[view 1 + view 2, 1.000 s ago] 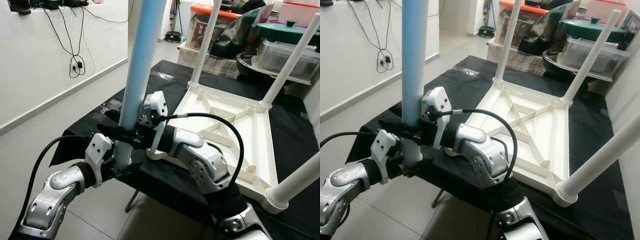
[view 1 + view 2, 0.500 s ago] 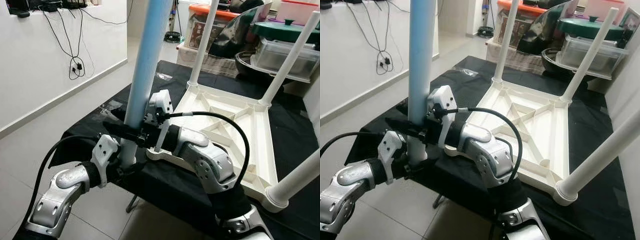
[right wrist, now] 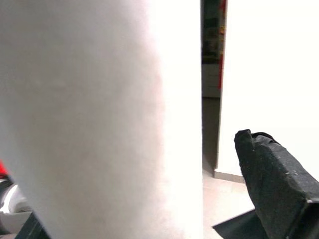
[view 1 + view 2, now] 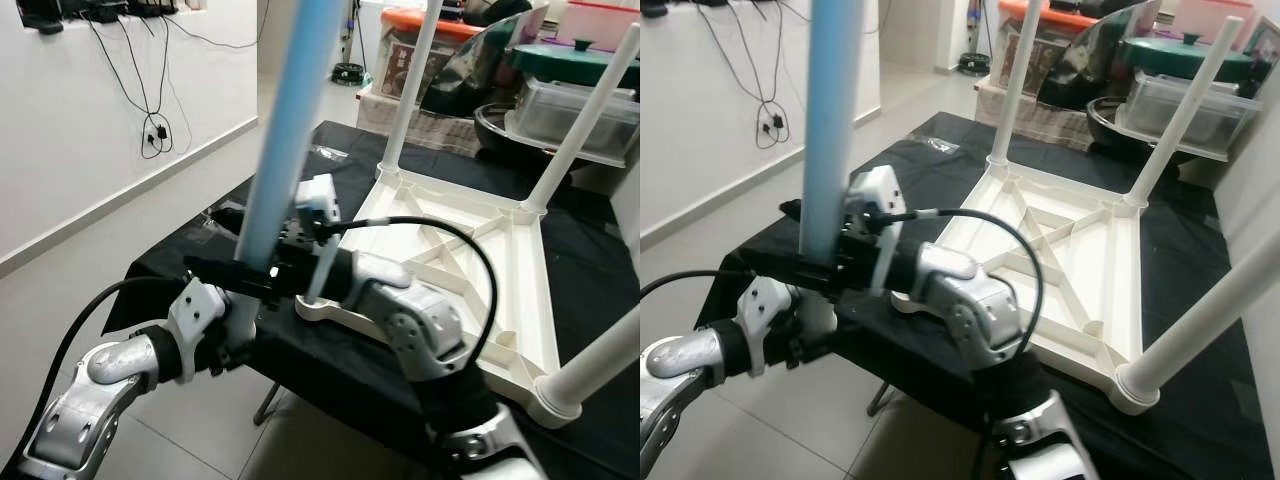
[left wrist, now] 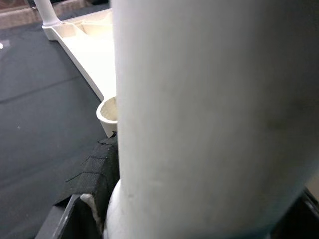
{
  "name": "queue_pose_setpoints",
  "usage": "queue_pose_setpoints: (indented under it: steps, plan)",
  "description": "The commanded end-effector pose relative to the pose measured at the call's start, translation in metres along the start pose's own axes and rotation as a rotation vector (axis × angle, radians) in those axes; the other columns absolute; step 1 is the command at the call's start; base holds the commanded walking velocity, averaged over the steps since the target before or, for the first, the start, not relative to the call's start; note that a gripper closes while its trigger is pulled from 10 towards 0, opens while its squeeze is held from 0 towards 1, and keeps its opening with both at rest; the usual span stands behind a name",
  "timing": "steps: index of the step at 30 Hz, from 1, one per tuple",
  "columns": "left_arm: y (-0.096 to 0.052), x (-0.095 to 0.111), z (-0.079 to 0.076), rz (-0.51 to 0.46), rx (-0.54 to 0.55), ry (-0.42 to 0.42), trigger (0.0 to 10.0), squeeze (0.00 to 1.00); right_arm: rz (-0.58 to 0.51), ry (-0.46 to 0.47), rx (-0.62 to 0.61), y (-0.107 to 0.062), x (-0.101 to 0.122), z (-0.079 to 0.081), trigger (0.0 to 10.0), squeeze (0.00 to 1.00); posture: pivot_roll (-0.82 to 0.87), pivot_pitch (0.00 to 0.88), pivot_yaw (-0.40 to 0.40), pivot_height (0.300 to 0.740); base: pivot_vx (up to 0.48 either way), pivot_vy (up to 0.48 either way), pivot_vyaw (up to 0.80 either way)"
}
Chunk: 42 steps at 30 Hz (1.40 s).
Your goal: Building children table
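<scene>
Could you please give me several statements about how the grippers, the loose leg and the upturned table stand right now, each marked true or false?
1. Both the left gripper and the right gripper are on the pale blue-and-white tube leg. True.
2. The white plastic children's table stands right way up. False: it lies upside down on the black cloth.
3. Three white legs already stick up from the table. True.
4. The loose leg lies flat on the cloth. False: it is held up at a slight tilt.
5. The near-left corner socket is already filled. False: it is empty.

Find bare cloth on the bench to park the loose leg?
Free: black cloth left of the upturned tabletop, and the strip beyond it toward the bins. Crowded: near corner, where both grippers clamp the blue leg.
</scene>
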State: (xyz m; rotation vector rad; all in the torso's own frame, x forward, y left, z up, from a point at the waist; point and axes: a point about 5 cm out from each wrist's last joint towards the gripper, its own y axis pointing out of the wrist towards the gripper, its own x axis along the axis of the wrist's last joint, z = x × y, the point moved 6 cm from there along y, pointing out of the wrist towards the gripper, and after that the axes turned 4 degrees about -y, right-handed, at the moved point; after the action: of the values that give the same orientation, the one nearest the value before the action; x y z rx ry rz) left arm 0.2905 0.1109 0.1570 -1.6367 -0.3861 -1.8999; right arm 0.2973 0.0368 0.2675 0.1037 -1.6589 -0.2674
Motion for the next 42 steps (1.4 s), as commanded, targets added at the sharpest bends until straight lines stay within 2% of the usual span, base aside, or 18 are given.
queue_pose_setpoints:
  steps: [1, 9, 10, 11, 12, 26, 27, 28, 29, 36, 38, 41, 42]
  plan:
    - [-0.001, 0.006, -0.014, 0.001, -0.071, 0.030, 10.0, 0.00, -0.008, -0.008, 0.059, -0.003, 0.001, 0.005, 10.0, 0.00, 0.09, 0.000, -0.101, 0.740, 0.000, 0.000, 0.00]
    - [0.002, 0.013, -0.023, -0.016, -0.122, 0.040, 10.0, 0.00, -0.020, 0.019, 0.087, -0.002, -0.002, 0.008, 10.0, 0.00, 0.10, 0.000, -0.106, 0.740, 0.000, 0.000, 0.00]
    - [0.003, 0.014, -0.024, -0.017, -0.133, 0.041, 10.0, 0.00, -0.042, 0.050, 0.086, 0.001, -0.001, 0.009, 6.9, 0.00, 0.10, 0.000, -0.106, 0.740, 0.000, 0.000, 0.00]
    - [0.004, 0.013, -0.024, -0.015, -0.138, 0.041, 10.0, 0.00, -0.073, 0.090, 0.077, 0.003, 0.002, 0.009, 0.9, 0.00, 0.09, 0.000, -0.102, 0.740, 0.000, 0.000, 0.00]
    - [0.004, 0.012, -0.024, -0.012, -0.140, 0.041, 10.0, 0.00, -0.099, 0.124, 0.072, 0.004, 0.004, 0.009, 0.0, 0.00, 0.09, 0.000, -0.102, 0.740, 0.000, 0.000, 0.00]
    - [0.004, 0.009, -0.024, 0.002, -0.152, 0.047, 10.0, 0.00, -0.185, 0.176, -0.001, 0.006, 0.011, 0.005, 0.0, 0.00, 0.08, 0.000, -0.089, 0.740, 0.000, 0.000, 0.00]
    - [0.004, 0.009, -0.023, -0.002, -0.150, 0.059, 10.0, 0.45, -0.187, 0.177, -0.006, 0.005, 0.010, 0.005, 0.0, 0.00, 0.08, 0.000, -0.089, 0.740, 0.000, 0.000, 0.00]
    - [0.004, 0.009, -0.023, -0.002, -0.150, 0.059, 10.0, 0.45, -0.187, 0.177, -0.006, 0.005, 0.010, 0.005, 0.0, 0.00, 0.08, 0.000, -0.089, 0.740, 0.000, 0.000, 0.00]
    - [0.003, 0.010, -0.021, -0.006, -0.146, 0.065, 10.0, 1.00, -0.187, 0.178, -0.010, 0.005, 0.010, 0.005, 0.0, 0.00, 0.08, 0.000, -0.089, 0.740, 0.000, 0.000, 0.00]
    - [-0.002, 0.011, -0.010, -0.002, -0.097, 0.091, 10.0, 1.00, -0.177, 0.176, -0.027, 0.000, 0.008, 0.002, 0.0, 0.00, 0.08, 0.000, -0.093, 0.740, 0.000, 0.000, 0.00]
    - [-0.010, 0.016, 0.002, -0.010, -0.028, 0.100, 10.0, 1.00, -0.168, 0.159, -0.063, -0.008, 0.009, -0.008, 0.0, 0.00, 0.08, 0.000, -0.093, 0.740, 0.000, 0.000, 0.00]
    - [-0.014, 0.020, 0.008, -0.021, 0.010, 0.101, 10.0, 1.00, -0.166, 0.149, -0.087, -0.013, 0.010, -0.014, 0.0, 0.00, 0.08, 0.000, -0.094, 0.740, 0.000, 0.000, 0.00]
    - [-0.022, 0.029, 0.018, -0.059, 0.093, 0.097, 10.0, 1.00, -0.159, 0.123, -0.177, -0.023, 0.010, -0.032, 0.0, 0.00, 0.08, 0.000, -0.101, 0.740, 0.000, 0.000, 0.00]
